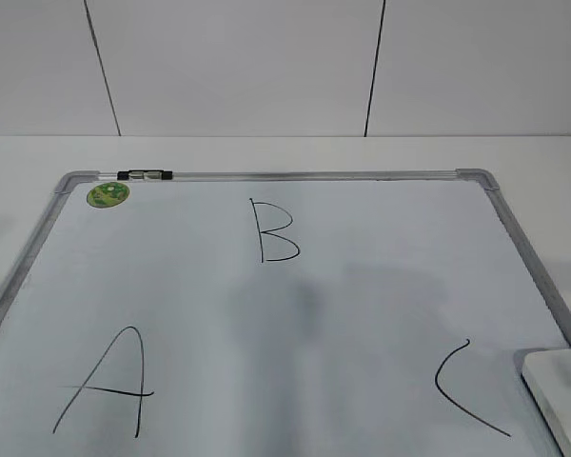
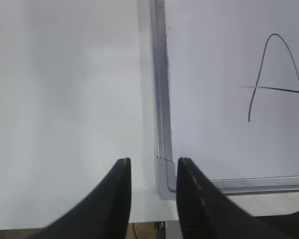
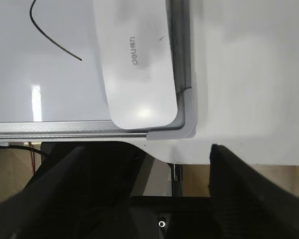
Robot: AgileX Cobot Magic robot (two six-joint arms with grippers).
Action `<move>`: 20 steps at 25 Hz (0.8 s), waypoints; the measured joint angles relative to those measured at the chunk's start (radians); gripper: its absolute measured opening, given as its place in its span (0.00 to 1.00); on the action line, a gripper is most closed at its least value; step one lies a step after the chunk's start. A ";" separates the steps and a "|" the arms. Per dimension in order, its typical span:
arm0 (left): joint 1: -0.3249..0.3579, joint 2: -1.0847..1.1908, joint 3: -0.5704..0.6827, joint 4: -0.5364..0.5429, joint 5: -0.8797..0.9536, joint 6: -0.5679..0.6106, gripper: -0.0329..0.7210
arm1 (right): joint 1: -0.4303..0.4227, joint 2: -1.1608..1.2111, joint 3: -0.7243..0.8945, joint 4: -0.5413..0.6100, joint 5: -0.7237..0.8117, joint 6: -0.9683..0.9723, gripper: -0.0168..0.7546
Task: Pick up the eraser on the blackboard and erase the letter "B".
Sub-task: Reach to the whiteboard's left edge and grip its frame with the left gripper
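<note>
The blackboard [image 1: 381,314], a white board in a silver-grey frame, lies flat on the table. The letter "B" [image 1: 274,230] is drawn in thin black marker at its far middle. The white eraser [image 1: 563,392] lies in the board's near right corner; in the right wrist view it [image 3: 137,59] lies along the frame, grey lettering up. My right gripper [image 3: 147,154] is open and empty, just off the board's near right corner, short of the eraser. My left gripper [image 2: 153,167] is open and empty over the board's near left corner cap [image 2: 165,174]. Neither gripper shows in the exterior view.
A black "A" [image 1: 109,386] is at the near left and a black "C" [image 1: 462,386] at the near right beside the eraser. A black-and-silver marker [image 1: 145,175] lies on the far frame by a round green sticker [image 1: 108,194]. The table's front edge [image 3: 229,162] is below the right gripper.
</note>
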 joint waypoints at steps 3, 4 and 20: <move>0.000 0.128 -0.038 -0.004 -0.005 0.000 0.36 | 0.000 0.023 -0.027 -0.013 -0.001 0.000 0.76; 0.000 0.175 -0.054 -0.005 -0.009 0.000 0.36 | 0.000 0.029 -0.036 -0.018 -0.001 0.000 0.76; 0.000 0.814 -0.340 -0.013 -0.160 0.043 0.36 | 0.000 0.121 -0.102 -0.039 -0.001 0.002 0.76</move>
